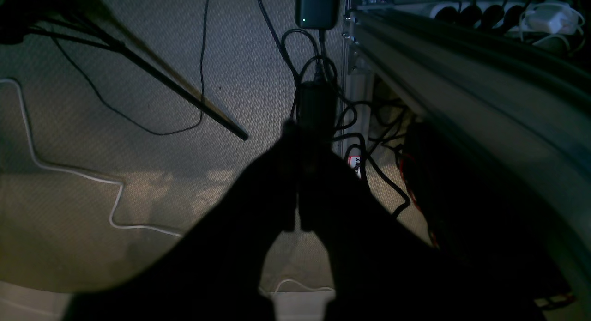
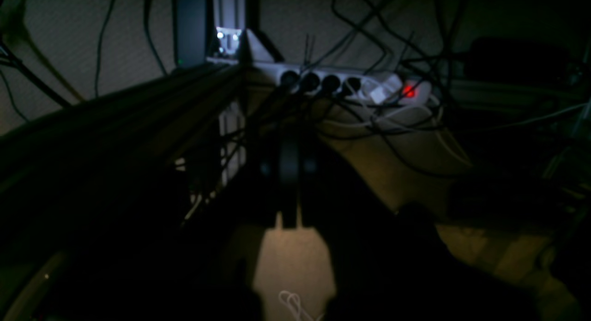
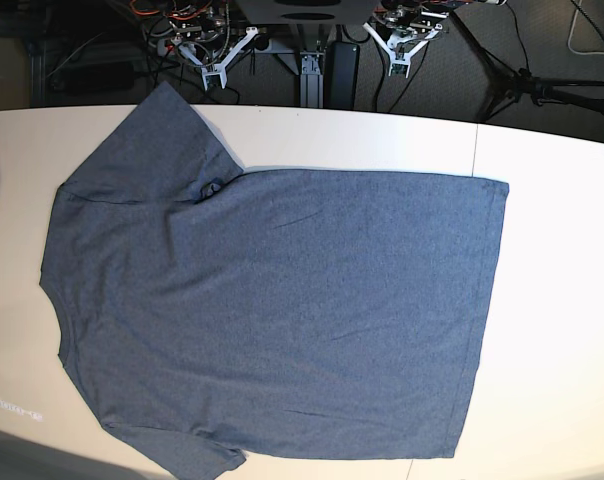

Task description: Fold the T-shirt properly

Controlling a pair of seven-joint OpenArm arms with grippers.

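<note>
We see the T-shirt (image 3: 272, 310) spread flat across the bench (image 3: 552, 250), both tools, left (image 1: 298, 178) and right (image 2: 290, 191), clenched empty beyond its far edge; a one-layer pinch risks bunching.

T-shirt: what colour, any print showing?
Heathered blue-grey T-shirt, no print visible on the upturned side; clearest in the base view.

Both arms parked, claws shut.
The left claw (image 1: 298, 182) and right claw (image 2: 290, 191) hang past the tabletop's far edge, each pointing down at the floor, fingers pressed together, gripping nothing.
</note>
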